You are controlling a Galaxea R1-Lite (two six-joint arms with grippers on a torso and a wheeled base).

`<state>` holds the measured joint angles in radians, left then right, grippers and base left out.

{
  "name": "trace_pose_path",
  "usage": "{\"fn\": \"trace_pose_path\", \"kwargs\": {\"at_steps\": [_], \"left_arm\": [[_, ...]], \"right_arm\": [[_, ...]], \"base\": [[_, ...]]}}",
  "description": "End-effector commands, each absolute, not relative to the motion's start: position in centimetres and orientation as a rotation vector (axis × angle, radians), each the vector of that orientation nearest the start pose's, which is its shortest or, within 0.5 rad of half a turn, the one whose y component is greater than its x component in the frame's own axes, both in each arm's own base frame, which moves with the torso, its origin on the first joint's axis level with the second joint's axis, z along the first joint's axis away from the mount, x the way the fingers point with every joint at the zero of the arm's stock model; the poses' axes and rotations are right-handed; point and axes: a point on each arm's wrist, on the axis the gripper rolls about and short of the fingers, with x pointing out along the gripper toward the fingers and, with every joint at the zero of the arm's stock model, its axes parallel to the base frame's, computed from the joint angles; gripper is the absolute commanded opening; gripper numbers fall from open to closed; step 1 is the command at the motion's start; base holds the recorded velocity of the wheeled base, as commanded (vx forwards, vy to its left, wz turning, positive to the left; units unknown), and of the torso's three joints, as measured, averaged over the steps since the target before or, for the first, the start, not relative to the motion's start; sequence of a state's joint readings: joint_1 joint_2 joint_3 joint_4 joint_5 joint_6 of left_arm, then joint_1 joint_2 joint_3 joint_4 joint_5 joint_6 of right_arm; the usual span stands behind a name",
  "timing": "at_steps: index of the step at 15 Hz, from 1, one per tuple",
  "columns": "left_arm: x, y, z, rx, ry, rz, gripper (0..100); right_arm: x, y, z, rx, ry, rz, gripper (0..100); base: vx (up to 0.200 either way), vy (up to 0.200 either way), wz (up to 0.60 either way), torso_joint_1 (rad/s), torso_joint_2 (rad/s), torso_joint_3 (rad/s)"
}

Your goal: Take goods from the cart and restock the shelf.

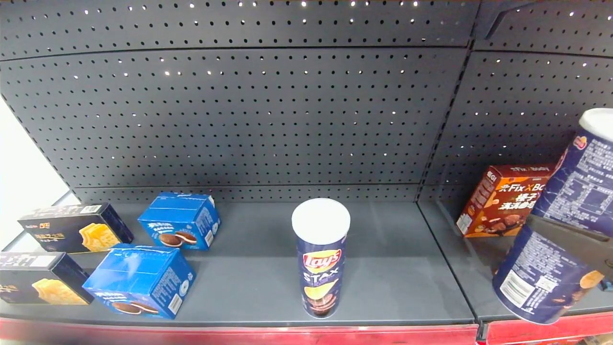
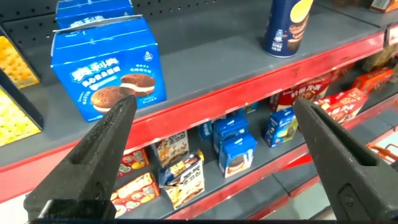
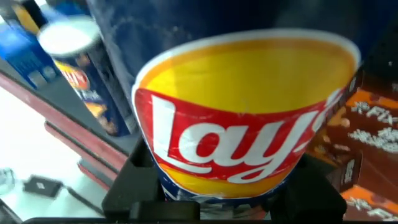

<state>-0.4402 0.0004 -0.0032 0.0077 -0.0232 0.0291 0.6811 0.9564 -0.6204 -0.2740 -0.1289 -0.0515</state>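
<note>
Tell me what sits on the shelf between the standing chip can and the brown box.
Nothing: in the head view the shelf is bare between the standing chip can and the brown box, crossed only by the seam between two shelf boards.

We log the pegboard [image 1: 249, 120] as dark grey, dotted with holes. The shelf [image 1: 397, 268] is grey and its lip [image 1: 287, 335] red. At 6 o'clock the can [image 1: 318, 287] is navy with a white lid [image 1: 321, 221] and a red-yellow logo [image 1: 322, 260]. At 3 o'clock the second can [image 1: 582, 187] is navy and white too. At 8 o'clock are blue boxes [image 1: 179, 220] [image 1: 141, 280] and black boxes [image 1: 76, 227] [image 1: 40, 278] with yellow crackers. At 2 o'clock is a brown-orange box [image 1: 503, 201].
</note>
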Motion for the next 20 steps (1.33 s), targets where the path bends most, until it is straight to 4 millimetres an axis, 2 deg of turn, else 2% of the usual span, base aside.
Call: {"fn": "trace_pose_path", "kwargs": {"at_steps": [1, 7, 15, 19, 20], "left_arm": [[-2.1, 0.9, 7.6, 0.030, -0.002, -0.463, 100], [-2.1, 0.9, 7.6, 0.030, -0.002, -0.463, 100], [-2.1, 0.9, 7.6, 0.030, -0.002, -0.463, 100], [-2.1, 0.9, 7.6, 0.030, -0.002, -0.463, 100], [-2.1, 0.9, 7.6, 0.030, -0.002, -0.463, 100]], "right_arm": [[11.0, 8.5, 25.3, -0.074, 0.053, 0.561, 0], [14.5, 11.5, 24.5, -0.077, 0.061, 0.557, 0], [18.2, 14.6, 22.8, -0.072, 0.050, 0.563, 0], [20.3, 16.7, 23.7, -0.069, 0.030, 0.564, 0], [21.3, 17.8, 23.4, -0.071, 0.039, 0.543, 0]], "base": [[0.000, 0.000, 0.00, 0.000, 0.00, 0.000], [0.000, 0.000, 0.00, 0.000, 0.00, 0.000], [0.000, 0.000, 0.00, 0.000, 0.00, 0.000], [0.000, 0.000, 0.00, 0.000, 0.00, 0.000], [0.000, 0.000, 0.00, 0.000, 0.00, 0.000]]}}
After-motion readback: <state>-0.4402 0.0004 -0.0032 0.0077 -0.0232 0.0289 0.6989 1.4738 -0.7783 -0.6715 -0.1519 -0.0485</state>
